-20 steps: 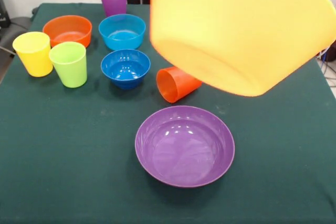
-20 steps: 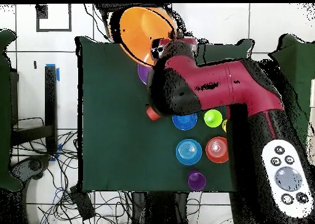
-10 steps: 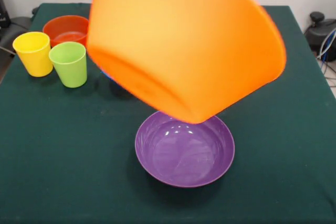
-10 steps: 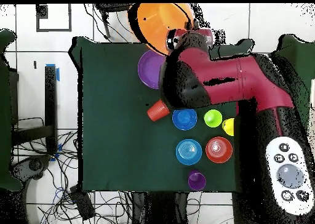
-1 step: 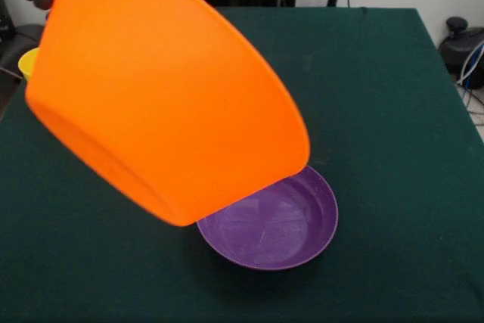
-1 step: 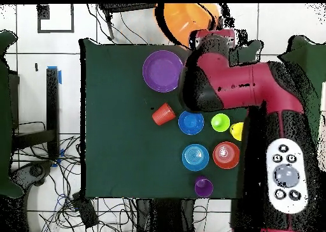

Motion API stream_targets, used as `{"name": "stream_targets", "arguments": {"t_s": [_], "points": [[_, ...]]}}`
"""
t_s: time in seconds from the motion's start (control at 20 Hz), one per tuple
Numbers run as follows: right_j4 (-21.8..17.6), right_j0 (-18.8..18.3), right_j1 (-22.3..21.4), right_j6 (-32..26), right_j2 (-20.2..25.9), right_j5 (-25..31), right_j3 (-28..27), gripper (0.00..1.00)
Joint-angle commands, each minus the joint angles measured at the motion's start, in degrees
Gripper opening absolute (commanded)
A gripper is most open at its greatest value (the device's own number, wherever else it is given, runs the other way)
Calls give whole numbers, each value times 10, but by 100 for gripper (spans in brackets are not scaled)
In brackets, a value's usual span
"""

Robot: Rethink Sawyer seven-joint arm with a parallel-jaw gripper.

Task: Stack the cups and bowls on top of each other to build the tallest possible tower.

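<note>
Hanging tilted from the end effector (grip hidden, so I could not tell), the big orange bowl (image 5: pixel 162 100) was up beside the purple bowl (image 5: pixel 280 221).

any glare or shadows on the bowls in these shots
Front view: the wide shallow purple plastic bowl has faint sheen and casts a soft shadow on the green table; the very large orange plastic bowl looks matte. Overhead view: only the orange bowl shows faint glare.
</note>
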Motion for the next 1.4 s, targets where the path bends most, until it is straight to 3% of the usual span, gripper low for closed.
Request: {"name": "stream_targets", "arguments": {"t_s": [0.05,0.15,0.2,0.3,0.55,0.9,1.4], "points": [[115,139,139,83,-326,-197,-98,0],[202,146,167,34,-362,-251,-78,0],[266,149,185,-9,-382,-303,-59,0],[331,156,202,-53,-402,-357,-36,0],[409,171,237,-85,-434,-431,1,0],[555,203,315,-95,-478,-583,69,0],[680,258,395,-48,-500,-604,113,0]]}}
